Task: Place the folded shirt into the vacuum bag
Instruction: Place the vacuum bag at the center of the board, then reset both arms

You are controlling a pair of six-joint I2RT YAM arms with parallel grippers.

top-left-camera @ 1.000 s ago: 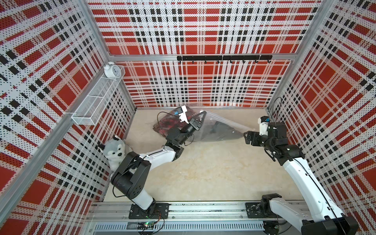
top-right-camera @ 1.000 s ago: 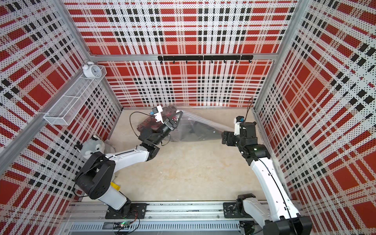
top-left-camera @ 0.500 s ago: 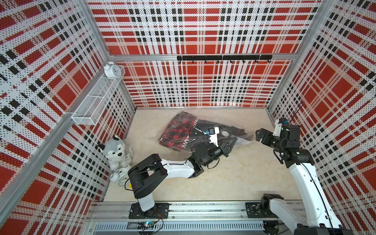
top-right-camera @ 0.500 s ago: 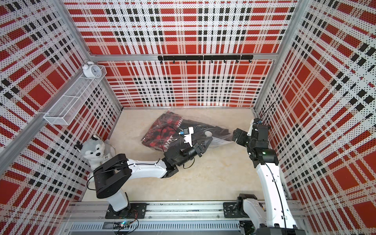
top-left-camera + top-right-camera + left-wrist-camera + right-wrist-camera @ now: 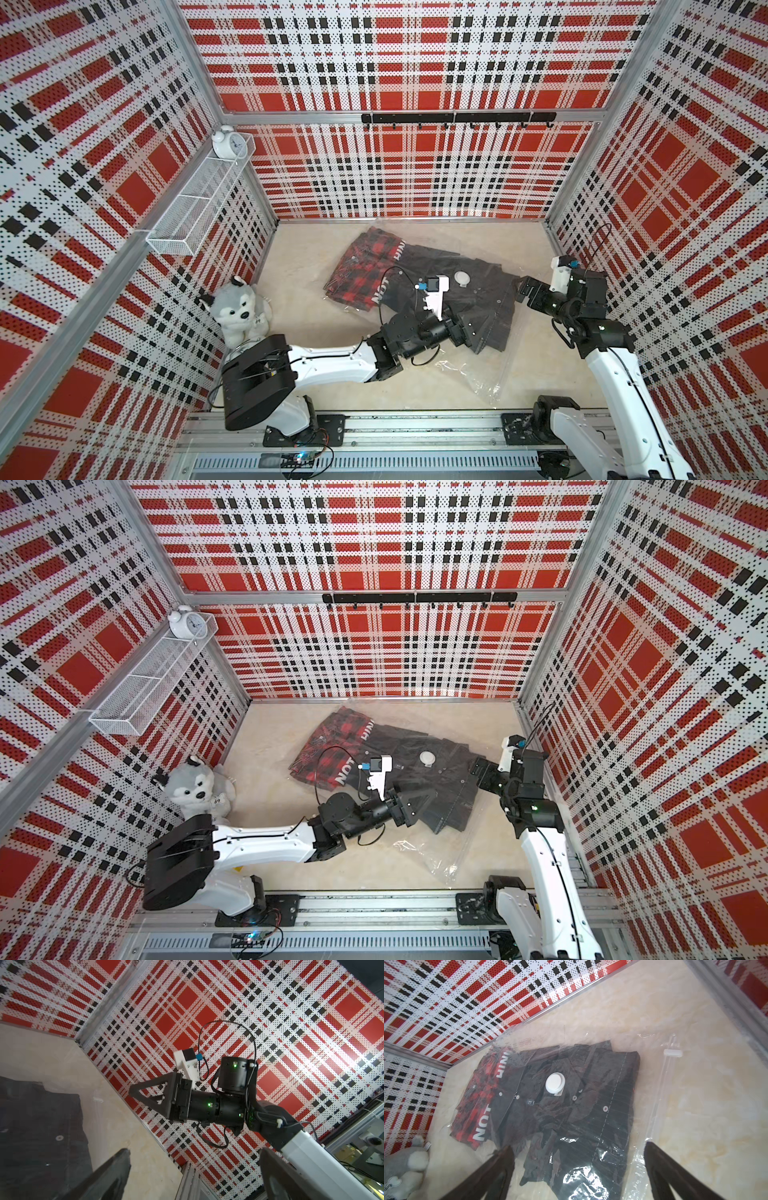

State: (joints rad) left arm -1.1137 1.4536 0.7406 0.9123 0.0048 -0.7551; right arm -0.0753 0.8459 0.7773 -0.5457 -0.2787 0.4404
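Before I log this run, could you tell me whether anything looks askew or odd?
The shirt looks rumpled rather than neatly folded inside the vacuum bag, which lies diagonally, its near end crinkled.

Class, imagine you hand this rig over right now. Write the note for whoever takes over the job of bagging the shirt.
Left end effector: open, empty, over the near edge of the bagged shirt.
Right end effector: open, empty, at the bag's zip side.
Things: the folded shirt lies flat inside the vacuum bag on the table, under the white valve. The zip slider sits at one end of the zip.
Done: the shirt is in the bag.
Left: nothing of the placing that shows; whether the zip is shut cannot be told.
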